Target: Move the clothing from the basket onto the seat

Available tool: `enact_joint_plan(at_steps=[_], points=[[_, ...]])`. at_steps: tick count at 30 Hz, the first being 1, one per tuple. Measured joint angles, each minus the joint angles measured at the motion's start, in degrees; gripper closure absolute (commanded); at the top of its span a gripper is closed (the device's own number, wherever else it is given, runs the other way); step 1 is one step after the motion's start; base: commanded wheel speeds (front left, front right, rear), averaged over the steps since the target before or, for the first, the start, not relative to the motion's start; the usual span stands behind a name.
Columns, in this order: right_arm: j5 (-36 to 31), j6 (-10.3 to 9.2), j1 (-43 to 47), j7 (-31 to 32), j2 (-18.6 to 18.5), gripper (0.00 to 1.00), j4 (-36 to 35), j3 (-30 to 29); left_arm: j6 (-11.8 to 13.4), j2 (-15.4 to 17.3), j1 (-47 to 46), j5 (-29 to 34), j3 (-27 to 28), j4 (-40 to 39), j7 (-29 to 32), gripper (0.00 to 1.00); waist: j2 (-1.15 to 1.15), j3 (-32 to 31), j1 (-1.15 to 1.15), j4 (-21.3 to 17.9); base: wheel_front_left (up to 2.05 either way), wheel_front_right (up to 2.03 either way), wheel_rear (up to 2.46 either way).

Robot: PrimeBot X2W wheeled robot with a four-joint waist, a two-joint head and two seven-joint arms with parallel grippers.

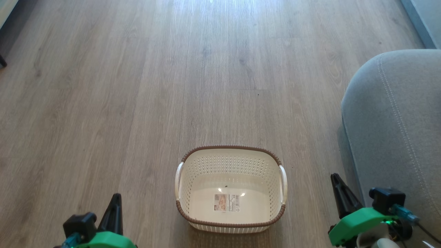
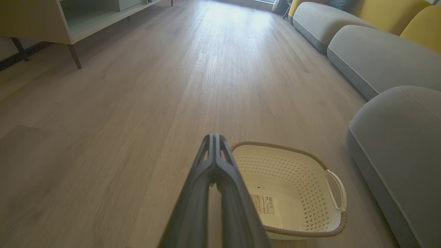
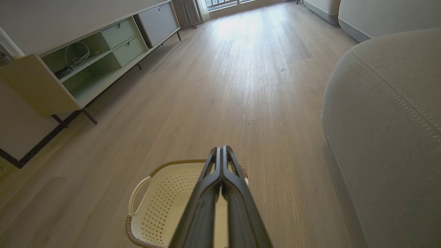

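Observation:
The cream basket (image 1: 230,188) with a brown rim stands on the wood floor, holding nothing but the paper label (image 1: 226,202) on its bottom. It also appears in the left wrist view as the basket (image 2: 293,193) and in the right wrist view as the basket (image 3: 162,210). The red clothing is out of view. The grey seat (image 1: 396,131) rises at the right, also the seat (image 2: 399,144) and the seat (image 3: 389,127). My left gripper (image 1: 116,198) is shut at the lower left, left of the basket. My right gripper (image 1: 335,179) is shut between basket and seat. Both hold nothing.
A low pale cabinet (image 3: 86,65) with open shelves and drawers stands on thin legs along the left wall. More grey sofa sections (image 2: 372,58) with yellow cushions (image 2: 389,13) run on behind the near seat. Wood floor (image 1: 206,86) stretches ahead.

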Motion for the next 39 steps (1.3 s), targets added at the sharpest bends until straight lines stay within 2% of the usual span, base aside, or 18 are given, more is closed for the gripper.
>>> enact_joint_plan(at_steps=[39], points=[[23.79,-0.01,-0.59,6.48,0.85,1.0,-2.45,-4.38,-1.56,-0.05,-2.79,-26.17,1.45,0.03,6.28,1.0,0.0,0.39,0.0,-0.85,0.0,0.0,0.0]])
